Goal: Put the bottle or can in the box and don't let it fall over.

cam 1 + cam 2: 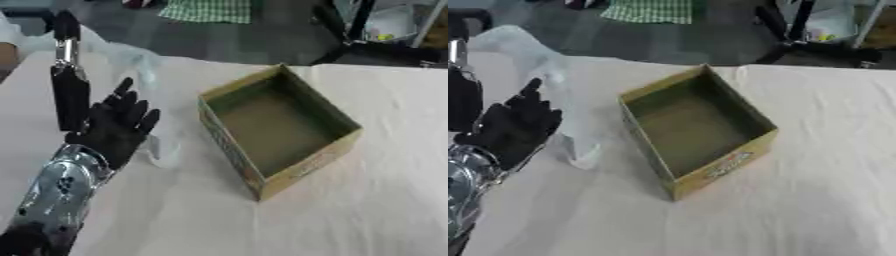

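I am holding my left hand (115, 125) up over the left part of the table (376, 210), fingers straight and spread, closed on nothing. Its tall dark thumb is pointing up. The thumb has a silver joint and a dark tip. My fingertips are showing at about the height of the thumb's lower part, and I think there is a gap between them and the thumb, though the blur is making that hard to judge.

A crumpled piece of clear plastic (553, 85) is lying behind and to the right of my hand, trailing from the far left edge down toward the middle of the table.

The box (280, 127) is sitting open-topped near the middle of the table, turned askew so that one corner is pointing at the near edge. Its walls are yellowish with a printed strip along the near sides, and its inside is showing bare brown cardboard. It is sitting to the right of my hand and the plastic.

A pale cloth is covering the table.
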